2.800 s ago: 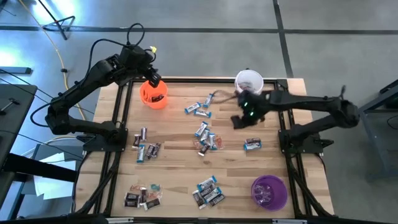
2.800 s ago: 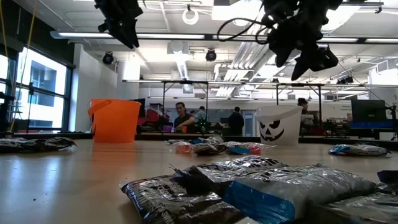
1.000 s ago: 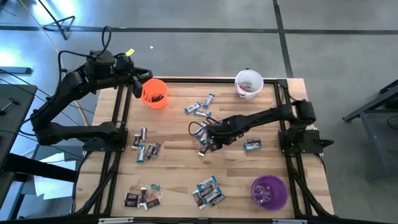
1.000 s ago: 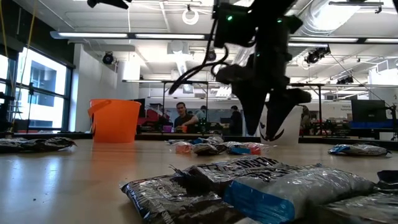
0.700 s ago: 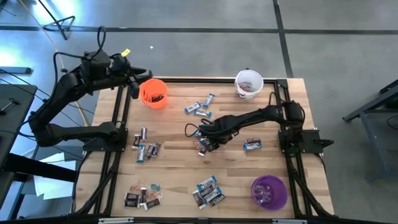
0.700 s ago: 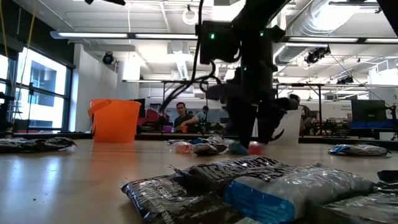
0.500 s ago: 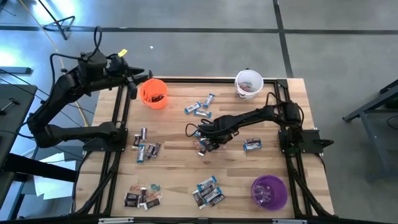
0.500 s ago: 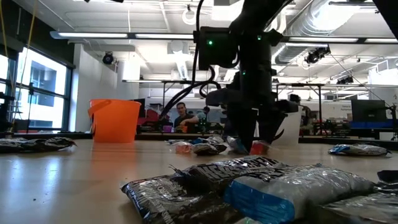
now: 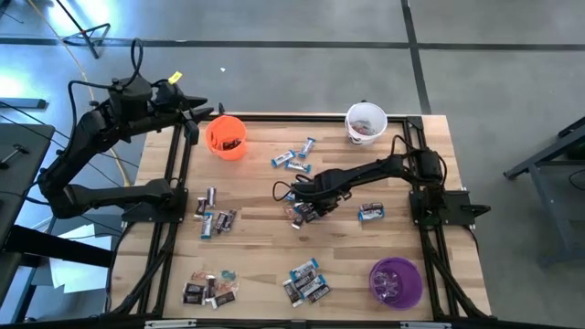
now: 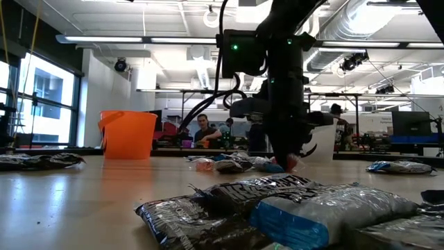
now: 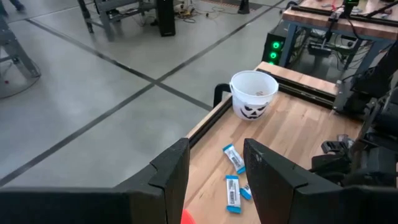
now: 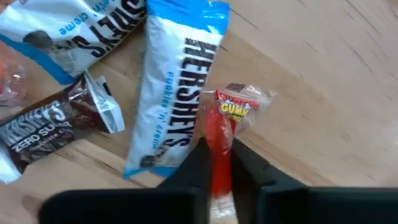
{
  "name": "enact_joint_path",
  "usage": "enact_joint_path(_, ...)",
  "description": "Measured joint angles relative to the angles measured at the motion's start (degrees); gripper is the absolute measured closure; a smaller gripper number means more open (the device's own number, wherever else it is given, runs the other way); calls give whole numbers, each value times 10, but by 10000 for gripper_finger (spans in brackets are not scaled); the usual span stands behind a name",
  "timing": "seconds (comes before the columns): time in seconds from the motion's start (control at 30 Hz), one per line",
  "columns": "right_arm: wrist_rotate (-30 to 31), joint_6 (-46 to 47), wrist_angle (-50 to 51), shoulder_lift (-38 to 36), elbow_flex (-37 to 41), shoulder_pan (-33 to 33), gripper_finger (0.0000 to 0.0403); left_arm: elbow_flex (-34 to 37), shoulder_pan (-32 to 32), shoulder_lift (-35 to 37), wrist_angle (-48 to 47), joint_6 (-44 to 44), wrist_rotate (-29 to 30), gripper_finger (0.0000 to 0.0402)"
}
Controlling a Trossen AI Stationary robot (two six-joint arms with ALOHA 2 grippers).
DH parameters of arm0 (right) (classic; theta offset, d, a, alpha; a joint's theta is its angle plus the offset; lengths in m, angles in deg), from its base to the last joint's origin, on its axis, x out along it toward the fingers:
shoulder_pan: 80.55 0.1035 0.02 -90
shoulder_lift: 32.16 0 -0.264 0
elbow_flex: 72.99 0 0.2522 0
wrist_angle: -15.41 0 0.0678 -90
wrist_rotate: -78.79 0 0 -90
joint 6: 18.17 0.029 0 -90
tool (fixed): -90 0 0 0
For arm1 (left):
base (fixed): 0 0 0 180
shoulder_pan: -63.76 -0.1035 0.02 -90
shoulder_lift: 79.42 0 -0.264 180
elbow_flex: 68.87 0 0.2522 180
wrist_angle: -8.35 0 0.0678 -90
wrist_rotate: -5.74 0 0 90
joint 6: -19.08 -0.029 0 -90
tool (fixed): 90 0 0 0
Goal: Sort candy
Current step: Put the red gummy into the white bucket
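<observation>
The candy lies in loose groups on the wooden table (image 9: 256, 247). My right gripper (image 9: 306, 208) stands at the middle group (image 9: 297, 194), pointing down and shut on a red gummy candy (image 12: 219, 134). Beside that piece lie a blue-and-white bar (image 12: 177, 93) and a dark brown bar (image 12: 46, 127), flat on the wood. My left gripper (image 9: 194, 114) hovers past the table's far left corner, next to the orange cup (image 9: 226, 137). Its fingers (image 11: 214, 168) are open with nothing between them. My right gripper pinches the red gummy candy between its two fingers, at the red stretch (image 12: 217, 148) behind the yellow-lettered end (image 12: 241, 104). The fingers come from above, pointing down, one on each long side. The candy lies on the table, its lettered end sticking out beyond the fingertips (image 10: 290, 164).
A white cup with a pumpkin face (image 9: 366, 122) stands at the far right corner and a purple cup (image 9: 395, 281) at the near right. More candy lies far centre (image 9: 292, 157), left (image 9: 215, 219), near left (image 9: 208, 288), near centre (image 9: 306, 281) and right (image 9: 370, 212).
My right gripper has come down onto the middle group with its fingers spread, then shut on the red gummy candy, which stays on the table. My left gripper has drawn back a little from the orange cup toward the table's left.
</observation>
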Motion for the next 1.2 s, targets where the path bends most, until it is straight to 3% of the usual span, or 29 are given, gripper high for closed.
enact_joint_path(0.17,-10,6,25,2,-17,0,380,0,0,0,0,-4,0,261)
enact_joint_path(0.4,18,-35,126,6,-104,0,394,0,0,0,0,-15,13,261)
enact_joint_path(0.57,81,-64,250,6,-197,0,399,0,0,0,0,-19,18,261)
enact_joint_path(0.77,201,-80,405,5,-326,-19,397,0,0,0,0,-31,55,261)
enact_joint_path(1.0,257,-132,411,-9,-442,-72,397,0,0,0,0,-57,92,261)
enact_joint_path(1.2,266,-195,409,-12,-528,-127,396,0,0,0,0,-83,108,261)
